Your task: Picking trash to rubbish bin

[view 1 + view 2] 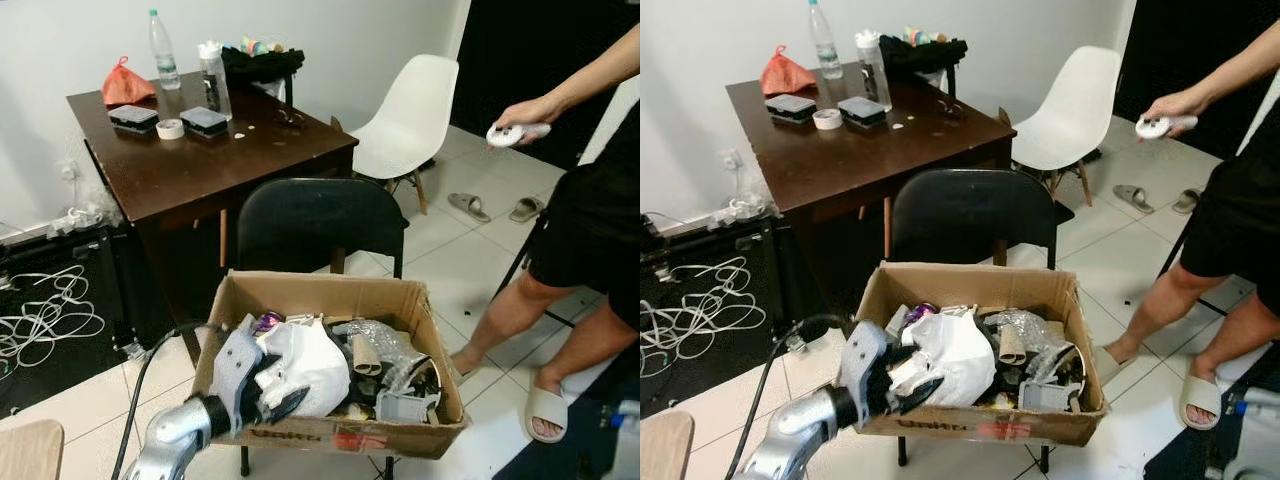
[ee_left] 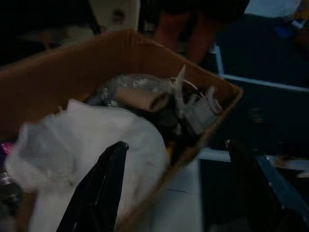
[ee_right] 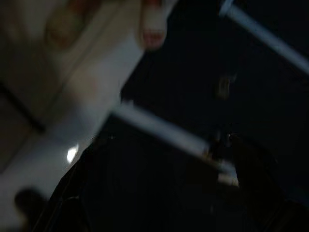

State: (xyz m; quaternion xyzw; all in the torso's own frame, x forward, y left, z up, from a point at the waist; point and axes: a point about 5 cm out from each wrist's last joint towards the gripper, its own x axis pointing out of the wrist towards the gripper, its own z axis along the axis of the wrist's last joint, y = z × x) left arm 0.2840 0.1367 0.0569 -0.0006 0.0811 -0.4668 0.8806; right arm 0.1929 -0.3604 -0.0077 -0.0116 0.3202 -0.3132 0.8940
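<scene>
While the left gripper (image 1: pixel 268 392) hovered at the near-left corner of the cardboard box (image 1: pixel 330 296), its fingers (image 2: pixel 99 186) were spread wide, one over the white plastic bag (image 1: pixel 300 365) lying in the box, the other outside the box's front wall. The box, serving as the rubbish bin, sat on a black chair (image 1: pixel 318 225), crammed with a cardboard tube (image 1: pixel 364 356) and crinkled wrap. Best play, I'd say: lift clear without snagging that bag or nudging the box off the seat. Right arm idle, its fingers too dark to call. Behind stood a dark wooden table (image 1: pixel 205 165), a white chair (image 1: pixel 412 110), pale tiles, and a person holding a controller (image 1: pixel 512 133).
</scene>
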